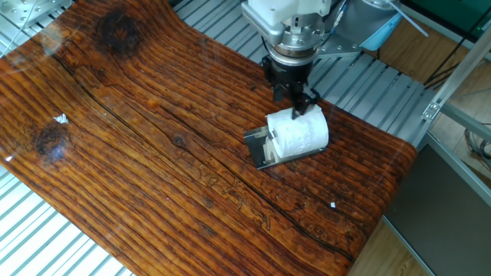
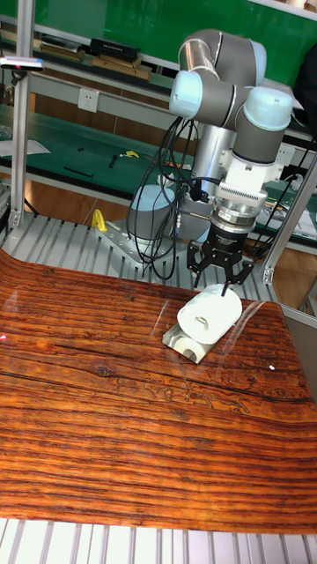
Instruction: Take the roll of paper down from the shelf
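The roll of paper (image 1: 301, 133) lies on its side on the shelf (image 1: 259, 149), a small grey metal plate resting on the wooden tabletop near its far right part. In the tall fixed view the roll (image 2: 210, 317) covers most of the shelf (image 2: 180, 342), and its hollow end faces the camera. My gripper (image 1: 296, 103) hangs just above the far end of the roll, pointing down. Its dark fingers stand spread in the tall fixed view, where the gripper (image 2: 217, 275) is open with nothing between them.
The wooden tabletop (image 1: 153, 153) ends a short way right of the roll. Slatted metal bench (image 1: 368, 77) lies behind and around it. A tiny white scrap (image 1: 333, 205) sits near the front right. Cables and the arm's base (image 2: 154, 220) stand behind the table.
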Tool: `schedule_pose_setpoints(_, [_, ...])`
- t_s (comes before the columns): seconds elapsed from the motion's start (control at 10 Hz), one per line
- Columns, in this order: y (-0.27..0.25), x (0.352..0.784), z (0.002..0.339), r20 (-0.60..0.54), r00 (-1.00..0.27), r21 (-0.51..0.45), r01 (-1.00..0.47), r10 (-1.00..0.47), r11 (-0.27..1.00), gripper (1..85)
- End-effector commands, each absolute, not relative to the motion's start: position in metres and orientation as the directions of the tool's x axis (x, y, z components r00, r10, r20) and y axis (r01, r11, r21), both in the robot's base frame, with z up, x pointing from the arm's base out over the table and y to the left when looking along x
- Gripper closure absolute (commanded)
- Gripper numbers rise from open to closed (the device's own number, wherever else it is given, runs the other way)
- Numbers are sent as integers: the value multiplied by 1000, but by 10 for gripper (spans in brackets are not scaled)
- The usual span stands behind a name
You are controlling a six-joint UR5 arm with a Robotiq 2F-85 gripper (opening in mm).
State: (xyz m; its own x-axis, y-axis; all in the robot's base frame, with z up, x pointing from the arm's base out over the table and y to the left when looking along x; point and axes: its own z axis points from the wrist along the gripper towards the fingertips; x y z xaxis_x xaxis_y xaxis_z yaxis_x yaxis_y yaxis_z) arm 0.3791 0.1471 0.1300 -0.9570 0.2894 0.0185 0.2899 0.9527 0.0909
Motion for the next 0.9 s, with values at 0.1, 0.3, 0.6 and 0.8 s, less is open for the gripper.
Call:
schedule_pose_setpoints(0.1, [162,391,134,-10,-960,159,275,281,948,170])
schedule_pose_setpoints(0.3, [156,397,133,-38,-955,146,285,293,947,137])
schedule_pose_setpoints(0.6, [151,407,134,-76,-944,142,308,321,941,127])
schedule_pose_setpoints(0.8, [149,412,134,-92,-933,139,334,348,932,127])
